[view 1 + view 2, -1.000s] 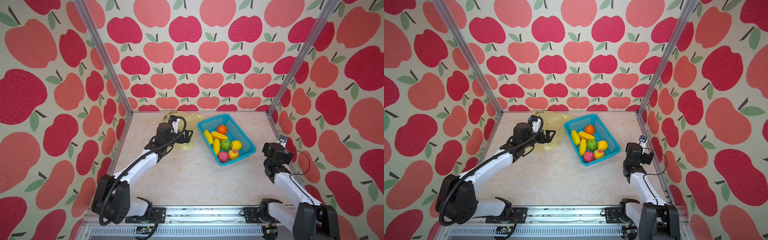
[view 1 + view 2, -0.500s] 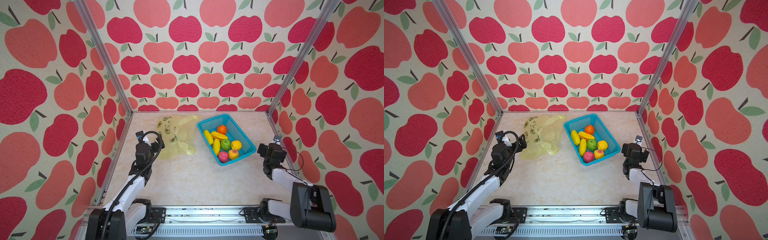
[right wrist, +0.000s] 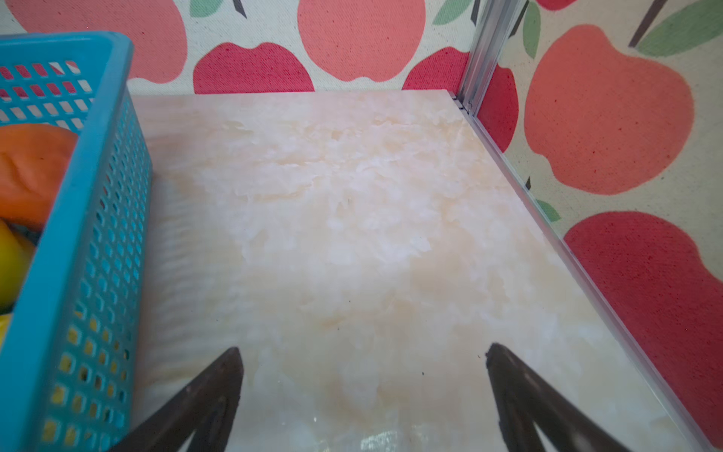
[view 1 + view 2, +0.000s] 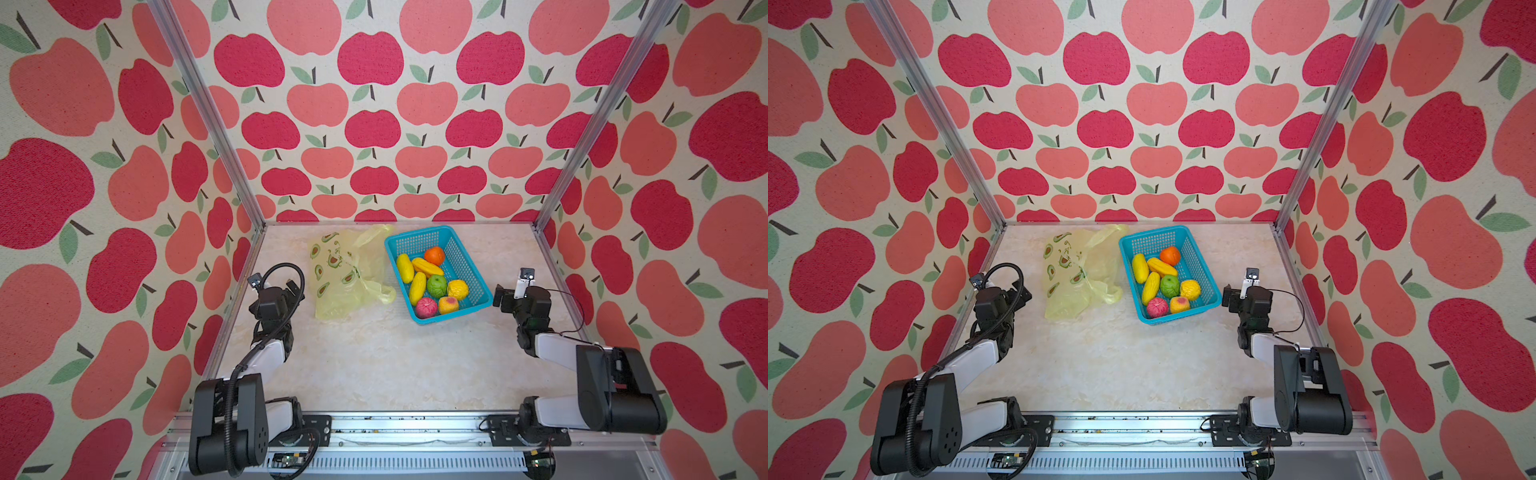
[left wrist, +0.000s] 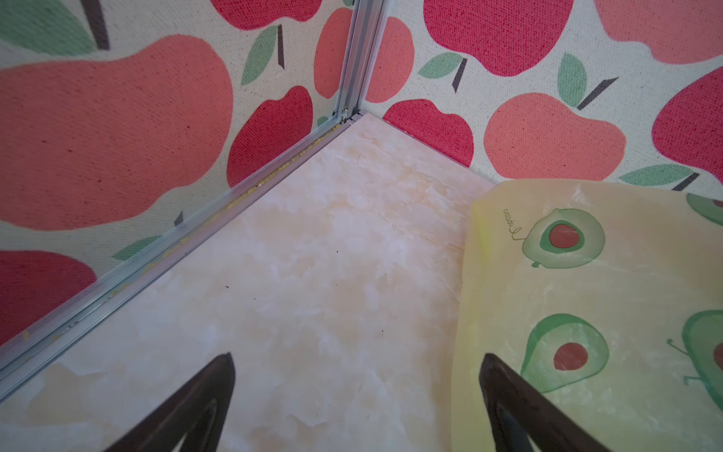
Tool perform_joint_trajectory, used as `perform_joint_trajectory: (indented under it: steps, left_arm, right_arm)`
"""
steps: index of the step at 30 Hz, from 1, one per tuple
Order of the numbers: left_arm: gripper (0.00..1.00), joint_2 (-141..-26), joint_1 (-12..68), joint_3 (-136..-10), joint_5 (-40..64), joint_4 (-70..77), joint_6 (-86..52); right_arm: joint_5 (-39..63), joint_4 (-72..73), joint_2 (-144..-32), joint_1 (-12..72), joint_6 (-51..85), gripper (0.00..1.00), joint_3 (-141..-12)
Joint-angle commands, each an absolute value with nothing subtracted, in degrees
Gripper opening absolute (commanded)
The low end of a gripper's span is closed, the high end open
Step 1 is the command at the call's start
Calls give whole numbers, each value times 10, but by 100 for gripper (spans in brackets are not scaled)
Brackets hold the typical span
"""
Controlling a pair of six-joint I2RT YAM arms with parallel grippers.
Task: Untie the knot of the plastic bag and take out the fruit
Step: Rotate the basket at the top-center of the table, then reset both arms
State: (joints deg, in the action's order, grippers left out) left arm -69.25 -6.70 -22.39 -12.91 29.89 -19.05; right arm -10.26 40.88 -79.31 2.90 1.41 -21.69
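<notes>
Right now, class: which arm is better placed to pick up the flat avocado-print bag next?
Probably the left. The left gripper hangs open beside the plastic bag, which shows in its wrist view. The right gripper, also open, sits beyond the basket holding the fruit, farther from the bag.

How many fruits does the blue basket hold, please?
8 in the basket: three long yellow ones, an orange, a green one, a lemon, a pink one, a peach. Possibly more underneath.
</notes>
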Motion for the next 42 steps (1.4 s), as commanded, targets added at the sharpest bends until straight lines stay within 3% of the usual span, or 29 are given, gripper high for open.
perform_joint_trajectory:
  steps: [1, 5, 7, 12, 17, 19, 21, 27, 42]
  left_arm:
    - [99, -723, -69, -233, -187, 325, -120]
    - [99, -848, -68, -274, -145, 368, -82]
    - [99, -868, -66, -284, -133, 373, -73]
    - [99, -899, -44, -294, -84, 392, -20]
    - [99, -899, -30, -274, -66, 430, 3]
    - [99, -896, -45, -232, -42, 482, -17]
    - [99, -938, -46, -182, -49, 645, -7]
    - [99, -915, -44, -222, -40, 528, -11]
    - [99, -923, -42, -217, -40, 554, -3]
  right_arm:
    - [-96, 510, -820, 28, -11, 99, -193]
    - [-40, 663, -921, 22, -17, 99, -168]
    - [-51, 615, -899, 22, -11, 99, -174]
    - [-134, 657, -912, 31, -2, 99, -163]
    - [-130, 634, -914, 34, -8, 99, -177]
    - [-124, 603, -912, 36, -11, 99, -192]
    - [-109, 594, -912, 37, -18, 99, -198]
    - [-105, 588, -911, 38, -21, 99, -200]
    - [-89, 572, -911, 42, -32, 99, -208]
